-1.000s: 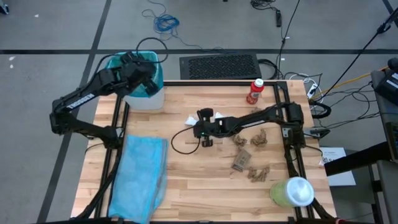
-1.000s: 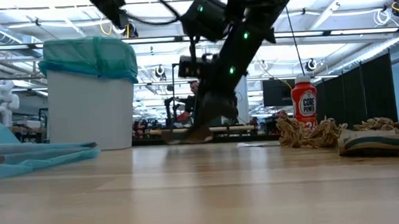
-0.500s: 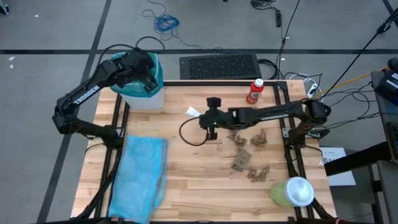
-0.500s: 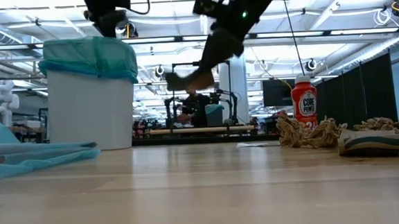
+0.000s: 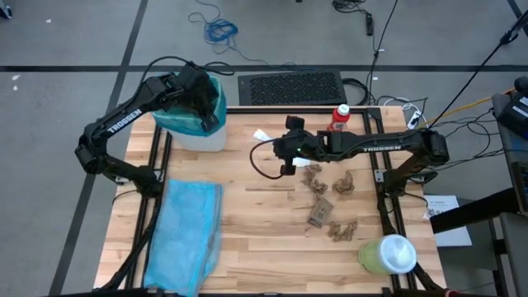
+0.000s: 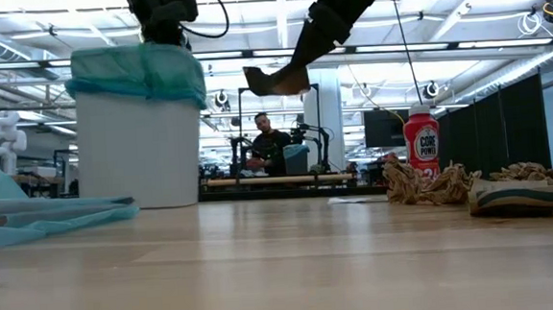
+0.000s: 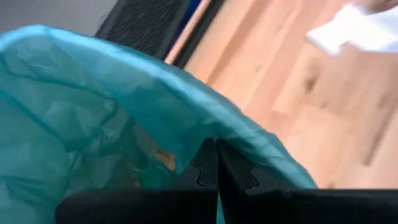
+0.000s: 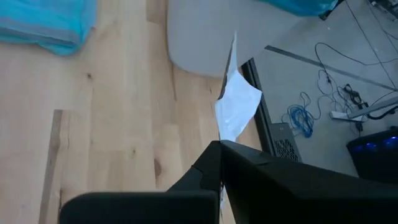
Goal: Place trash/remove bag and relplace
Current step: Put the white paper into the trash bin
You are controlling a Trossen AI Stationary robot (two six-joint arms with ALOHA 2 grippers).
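Note:
The white bin (image 5: 200, 132) stands at the table's far left, lined with the teal bag (image 6: 137, 72). My left gripper (image 7: 216, 163) is shut at the bag's rim, on the side toward the table's middle; brown trash (image 7: 160, 159) shows inside. My right gripper (image 6: 289, 70) hangs high over the table's middle, shut on a white paper scrap (image 6: 270, 80). Brown scraps (image 5: 328, 198) lie right of centre. One white scrap (image 5: 262, 134) lies on the table beneath my right gripper. The sky-blue bag (image 5: 186, 235) lies flat at the near left. My left gripper comes from above, slanting down, and its shut fingers (image 7: 208, 168) meet the bag's rim fold (image 7: 249, 140) over the bin's edge. Whether they pinch one layer or several, I cannot tell. The bag stays stretched over the bin. My right gripper pinches the white scrap at its upper part (image 6: 283, 76) between its two fingertips. The fingers slant down toward the bin. The scrap sticks out below the fingertips, lifted well clear of the table.
A red bottle (image 5: 338, 120) stands at the far right. A pale-green container with a white top (image 5: 388, 254) sits at the near right corner. Bare wood (image 5: 264, 239) lies between the sky-blue bag and the scraps. A person sits in the room beyond the table (image 6: 268, 141).
My right gripper has risen from the table with the white scrap, lifting it clear, and gone toward the far edge. My left gripper has swung over the bin's rim toward the table's right and turned. The bin has slid a little toward the table's right.

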